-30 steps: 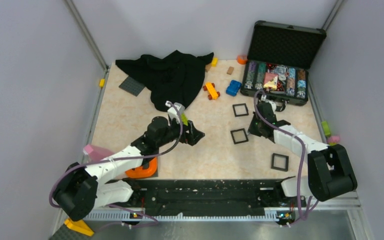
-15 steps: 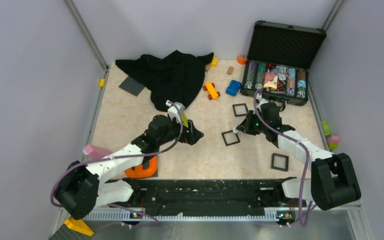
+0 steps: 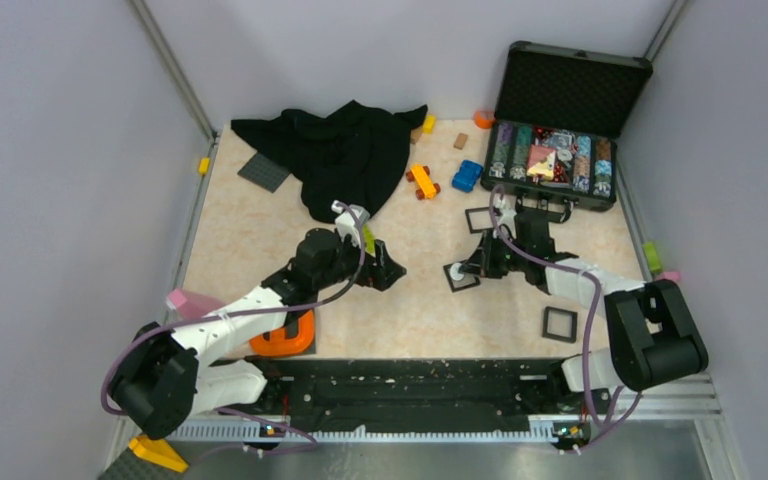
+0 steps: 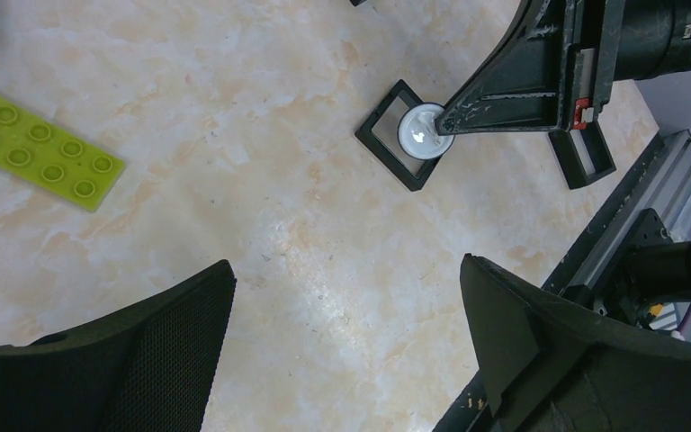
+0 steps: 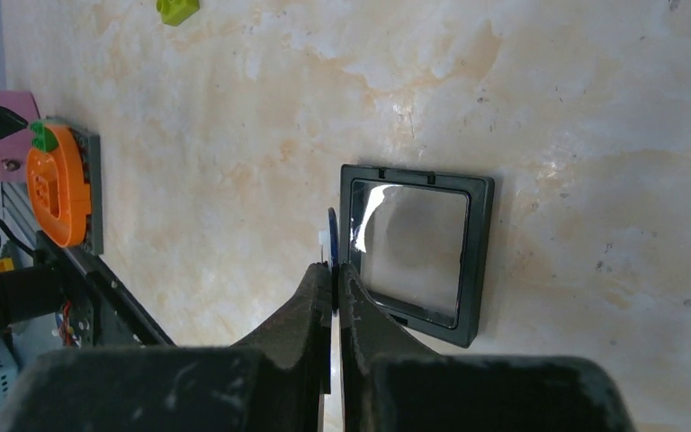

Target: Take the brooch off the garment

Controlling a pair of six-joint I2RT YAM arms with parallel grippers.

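The brooch (image 3: 453,271), a small round silvery-white disc, is pinched between my right gripper's (image 3: 463,270) shut fingertips. It hangs just over a black square frame (image 3: 461,281). In the left wrist view the brooch (image 4: 421,131) faces the camera at the tip of the right gripper (image 4: 445,121). In the right wrist view it (image 5: 330,236) is edge-on. The garment (image 3: 345,150), a black cloth, lies crumpled at the back left, apart from both grippers. My left gripper (image 3: 390,270) is open and empty above bare table.
An open case (image 3: 555,160) of poker chips stands at the back right. Two more black frames (image 3: 481,219) (image 3: 560,323) lie near the right arm. Toy cars (image 3: 423,181) sit beside the cloth. An orange pumpkin piece (image 3: 285,338) and a pink block (image 3: 190,303) are by the left arm.
My right gripper has moved left across the table with the brooch in it, and the black frame under it has shifted a little left. The left arm has not moved.
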